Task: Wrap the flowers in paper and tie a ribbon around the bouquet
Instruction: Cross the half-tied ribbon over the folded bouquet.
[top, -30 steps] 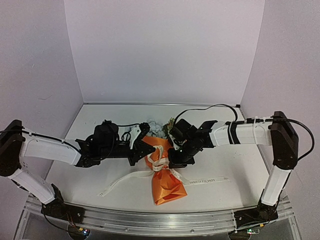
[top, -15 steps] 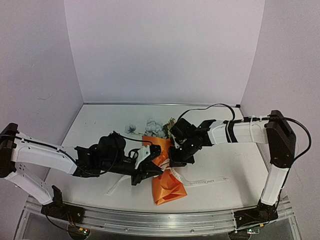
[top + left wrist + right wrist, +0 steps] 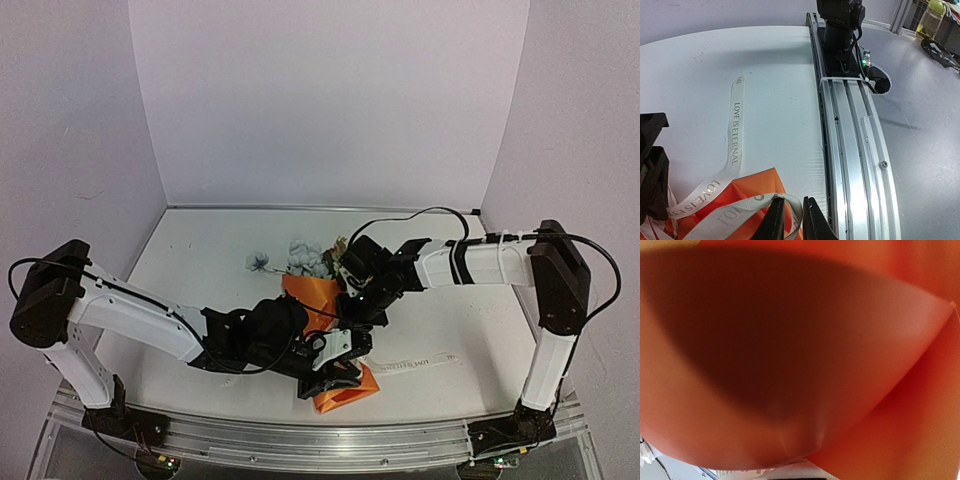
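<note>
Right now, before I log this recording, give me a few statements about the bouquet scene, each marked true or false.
1. The ribbon carries the printed words "LOVE IS ETERNAL". True.
2. The flowers stick out of the bouquet at the end nearest the arm bases. False: they stick out at the far end, towards the back wall.
3. Orange paper fills nearly the whole right wrist view. True.
4. The left arm is parked at the table's left edge, away from the bouquet. False: it stretches across, with its jaws at the bouquet's narrow near end, beside a loop of ribbon.
</note>
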